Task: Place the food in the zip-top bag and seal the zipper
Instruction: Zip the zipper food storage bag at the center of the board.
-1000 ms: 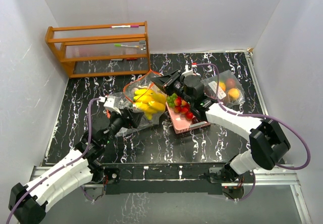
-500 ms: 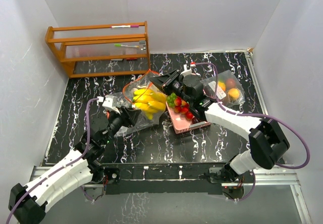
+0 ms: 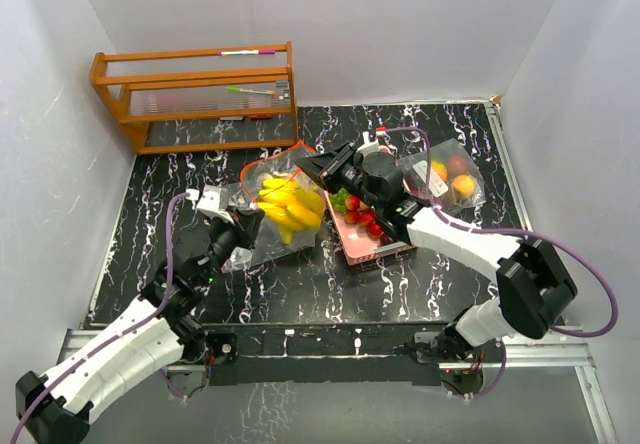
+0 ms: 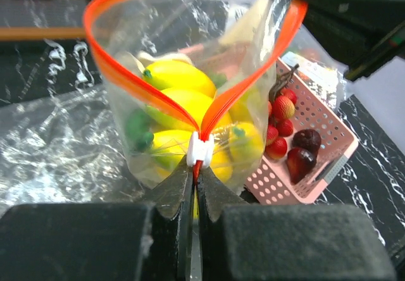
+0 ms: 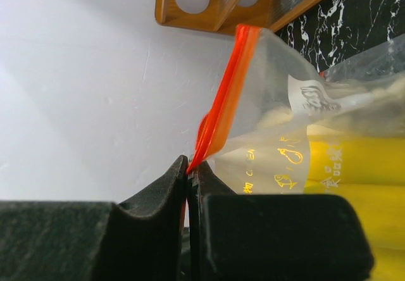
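Left hand (image 4: 194,183) is pinched fully shut on the orange zipper of the zip-top bag (image 4: 250,104), just under the white slider (image 4: 199,149). Right hand (image 5: 188,170) is likewise clamped tight on the zipper's far end. The bag's mouth gapes between them, with the banana bunch (image 4: 180,97) inside. The left wrist view shows red berries (image 4: 281,110) and dark plums (image 4: 304,151) in the pink tray (image 4: 316,180) beside the bag. The top view shows a second bag (image 3: 450,179) holding oranges (image 3: 463,185), and a wooden rack (image 3: 200,94) at the back of the table (image 3: 300,284).
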{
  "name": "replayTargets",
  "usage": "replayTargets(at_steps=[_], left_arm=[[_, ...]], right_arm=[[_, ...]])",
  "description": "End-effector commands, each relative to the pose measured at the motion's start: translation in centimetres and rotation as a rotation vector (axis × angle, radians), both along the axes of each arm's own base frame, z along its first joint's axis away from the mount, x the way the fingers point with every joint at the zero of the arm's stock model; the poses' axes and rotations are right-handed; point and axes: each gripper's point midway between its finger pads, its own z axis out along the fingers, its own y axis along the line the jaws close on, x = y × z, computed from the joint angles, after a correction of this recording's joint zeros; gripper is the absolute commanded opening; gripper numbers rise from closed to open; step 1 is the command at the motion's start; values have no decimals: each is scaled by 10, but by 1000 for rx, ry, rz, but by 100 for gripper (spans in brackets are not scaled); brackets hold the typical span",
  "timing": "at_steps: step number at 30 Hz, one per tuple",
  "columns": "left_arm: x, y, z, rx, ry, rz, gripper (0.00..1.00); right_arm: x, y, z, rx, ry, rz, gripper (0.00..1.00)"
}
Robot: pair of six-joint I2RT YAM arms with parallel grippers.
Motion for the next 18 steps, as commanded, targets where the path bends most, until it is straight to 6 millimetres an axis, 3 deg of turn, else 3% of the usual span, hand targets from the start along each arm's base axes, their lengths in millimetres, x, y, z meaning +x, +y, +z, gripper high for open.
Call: replayTargets(at_steps=[1, 5, 8, 11, 14, 18], left_arm=[[2, 20, 57, 75, -106, 67, 0], [-1, 18, 80, 247, -189, -11, 0], [-4, 12, 78, 337, -245, -84, 0], [-9, 6, 62, 359, -273, -137, 0], [-14, -3, 35, 402, -258, -212, 0], [-19, -6, 21, 441, -231, -266, 0]], right_arm=[[-19, -18, 42, 71, -98, -9, 8], [-33, -30, 22, 9, -71, -11, 8], [-40, -37, 7, -61, -56, -6, 13], [-48, -44, -6, -152, -57, 2, 33], [-54, -52, -12, -249, -85, 11, 42], [-62, -67, -13, -361, -141, 11, 47]])
